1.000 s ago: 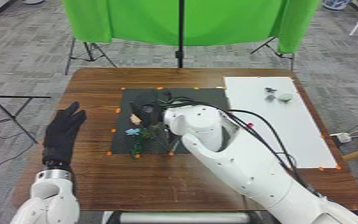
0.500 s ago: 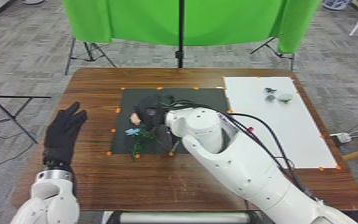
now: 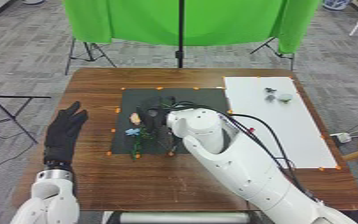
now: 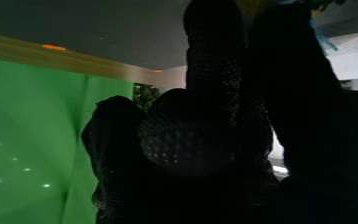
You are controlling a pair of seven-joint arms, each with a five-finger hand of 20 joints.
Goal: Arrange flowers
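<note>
In the head view, my right hand [image 3: 152, 109] is over the upper left part of the dark mat [image 3: 206, 94]. Just left of it lies a peach flower [image 3: 135, 119], with a blue flower [image 3: 133, 132] below and green stems [image 3: 137, 147] beyond that. A bit of greenery [image 3: 168, 100] shows beside the hand. My left hand [image 3: 62, 132] stays open at the table's left side, fingers straight. In the right wrist view, the right hand [image 4: 193, 145] hides whatever is at its palm; green leaves [image 4: 145, 96] show behind it, and others [image 4: 322, 4] past its tips.
A white board [image 3: 291, 135] covers the table's right side, with a dark small item [image 3: 270, 90] and a pale green one [image 3: 285, 97] on it. A red flower [image 3: 251, 130] is close beside the right arm. A green cloth [image 3: 229, 25] hangs behind the table.
My right hand has shifted slightly right, away from the peach flower, uncovering more of it and the mat. The left hand has stayed in place.
</note>
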